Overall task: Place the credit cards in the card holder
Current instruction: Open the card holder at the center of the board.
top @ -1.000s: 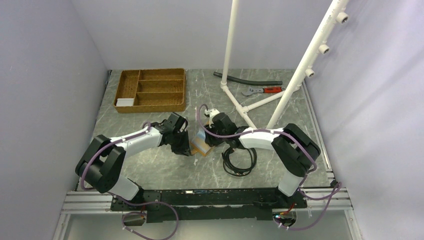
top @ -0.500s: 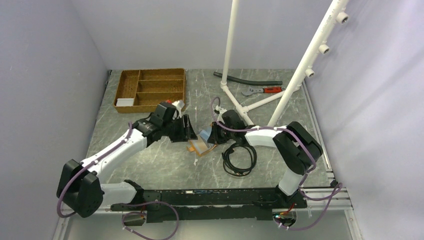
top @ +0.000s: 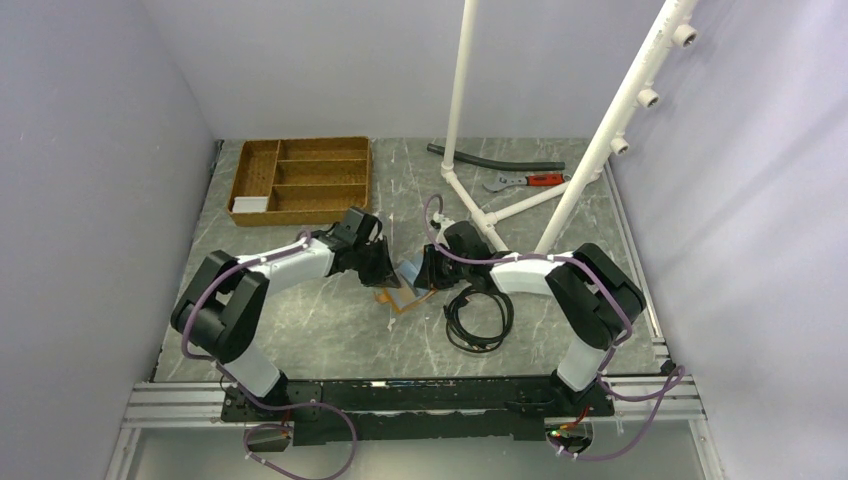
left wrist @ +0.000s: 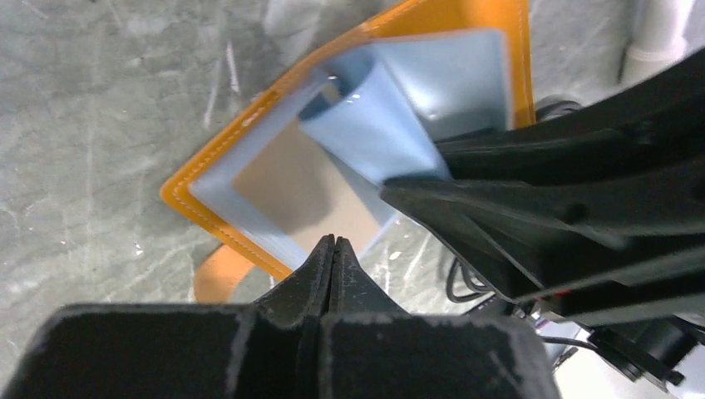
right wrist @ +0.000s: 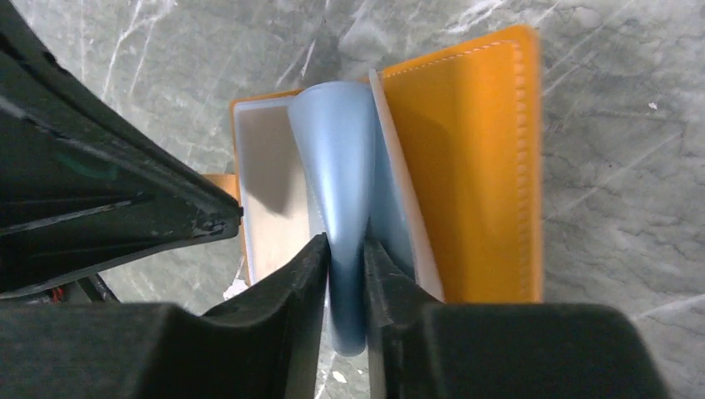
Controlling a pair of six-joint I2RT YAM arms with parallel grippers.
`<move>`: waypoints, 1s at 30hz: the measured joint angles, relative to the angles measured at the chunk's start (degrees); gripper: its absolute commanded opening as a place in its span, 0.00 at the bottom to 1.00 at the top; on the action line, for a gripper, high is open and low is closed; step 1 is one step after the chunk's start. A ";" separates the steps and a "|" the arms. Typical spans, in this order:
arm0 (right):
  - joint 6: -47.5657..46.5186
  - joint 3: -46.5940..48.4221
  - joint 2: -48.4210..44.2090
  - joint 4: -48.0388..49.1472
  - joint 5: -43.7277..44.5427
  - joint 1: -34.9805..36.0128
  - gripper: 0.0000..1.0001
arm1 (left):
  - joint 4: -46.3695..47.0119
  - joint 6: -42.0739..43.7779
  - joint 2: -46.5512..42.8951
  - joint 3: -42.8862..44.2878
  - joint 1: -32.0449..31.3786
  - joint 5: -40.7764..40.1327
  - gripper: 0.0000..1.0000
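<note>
The orange card holder [top: 403, 296] lies open on the table between my two grippers, its pale blue-grey pockets up. In the left wrist view [left wrist: 465, 75] a tan panel shows inside it and its snap tab [left wrist: 220, 270] sticks out below. My right gripper [top: 422, 272] is shut on a pale blue inner flap [right wrist: 337, 150] and holds it up off the orange cover [right wrist: 474, 166]. My left gripper [top: 388, 268] is shut and empty, its tips [left wrist: 334, 241] just over the holder's near edge. A whitish flat card [top: 250, 204] lies in the wooden tray.
The brown wooden compartment tray [top: 302, 212] stands at the back left. A white pipe frame [top: 480, 215] rises just behind the right gripper. A black cable coil [top: 478, 320] lies in front of the right arm. A red-handled adjustable wrench and a black hose [top: 495, 158] lie at the back.
My left arm swung out and back; its gripper now sits a little farther back and right at the holder. My right gripper turned almost in place, and the blue flap is now between its fingers.
</note>
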 measured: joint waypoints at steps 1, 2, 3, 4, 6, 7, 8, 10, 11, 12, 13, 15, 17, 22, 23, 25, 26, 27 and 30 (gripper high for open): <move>0.00 0.00 -0.02 -0.33 0.72 0.02 0.35 | 0.68 -0.02 0.74 -0.52 0.00 -0.31 0.00; 0.02 0.00 -0.17 -0.81 1.33 0.09 0.40 | 1.20 -0.02 1.03 -1.07 0.02 -0.70 0.00; -0.15 0.00 -0.68 -1.77 2.64 0.17 0.44 | 1.92 -0.04 1.07 -1.84 0.02 -1.16 0.00; -0.26 0.00 -1.18 -2.56 3.91 0.17 0.48 | 2.32 -0.13 1.05 -2.49 0.02 -1.60 0.00; -1.40 0.04 -2.89 -4.59 7.85 0.28 0.56 | 2.84 -0.24 1.16 -3.45 0.02 -2.25 0.00; -2.19 0.22 -3.74 -5.99 10.40 0.35 0.57 | 2.93 -0.33 1.31 -3.72 0.02 -2.43 0.00; -3.02 0.57 -4.35 -7.65 12.96 0.39 0.58 | 3.19 -0.39 1.62 -3.74 0.02 -2.43 0.00; -4.50 1.81 -4.68 -10.95 17.75 0.50 0.59 | 3.85 -0.44 2.16 -3.74 0.04 -2.12 0.00; -5.68 3.19 -4.63 -13.77 22.14 0.63 0.59 | 4.04 -0.44 2.29 -3.74 0.04 -1.97 0.00; -5.97 3.48 -4.63 -14.34 23.04 0.72 0.59 | 4.31 -0.44 2.40 -3.74 0.09 -1.75 0.00; -6.56 4.42 -4.63 -16.11 25.77 0.92 0.59 | 4.70 -0.46 2.64 -3.74 0.09 -1.51 0.00; -7.87 6.10 -4.61 -19.02 30.38 1.31 0.62 | 4.96 -0.44 2.80 -3.69 0.11 -1.22 0.00; -9.11 6.64 -4.94 -20.41 33.24 2.14 0.66 | 4.92 -0.42 2.82 -3.67 0.13 -1.16 0.00; -13.14 6.71 -10.25 -23.56 34.42 9.53 0.61 | 4.74 -0.24 2.82 -3.63 0.13 -1.25 0.00; -13.66 6.88 -11.26 -23.50 33.09 10.84 0.57 | 4.72 -0.20 2.82 -3.63 0.13 -1.27 0.00; -14.67 7.82 -12.24 -22.29 28.02 12.52 0.45 | 4.68 -0.11 2.82 -3.63 0.13 -1.27 0.00; -14.95 8.48 -11.87 -21.40 25.44 12.57 0.40 | 4.66 0.04 2.82 -3.63 0.13 -1.27 0.00; -15.02 9.11 -11.04 -20.57 23.41 12.33 0.35 | 4.61 0.11 2.82 -3.58 0.13 -1.29 0.00; -14.60 10.25 -7.74 -18.51 19.17 11.50 0.24 | 3.98 0.59 3.04 -3.10 0.13 -1.31 0.00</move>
